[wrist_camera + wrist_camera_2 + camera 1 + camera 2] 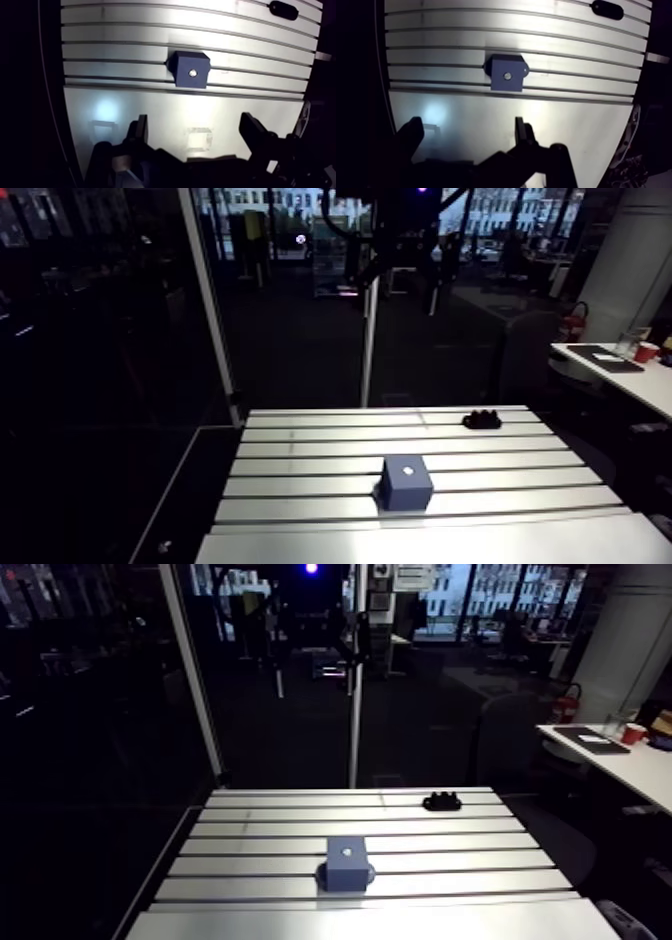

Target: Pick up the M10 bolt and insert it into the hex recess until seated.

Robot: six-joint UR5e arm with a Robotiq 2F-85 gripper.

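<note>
Gripper (196,135): in the wrist view, the two fingers (141,131) are spread wide with nothing between them. Bare table (150,107) shows through the gap.

Under and just ahead of the fingers is the smooth, unslotted strip of the table. It has a soft glare patch (106,108) off to one side.

Ahead of the gripper, well clear of the fingertips, is a dark blue block (190,69). It sits flat on the first slotted rows just past the smooth strip, roughly in line with the gap between the fingers. In the arm view it stands upright and square, with small ears at its base on both sides.

Bolt and recess: there's a small silvery round spot (192,73) in the centre of the block's top face. It's too small to tell whether it's a bolt head sitting in the recess or the recess itself. That spot is the only place I can put the bolt.

Further back there are more slotted rows. Near the far corner of the table, well apart from the block, is a low, lumpy black object (481,420) lying on the surface. I can't tell what it is.
</note>
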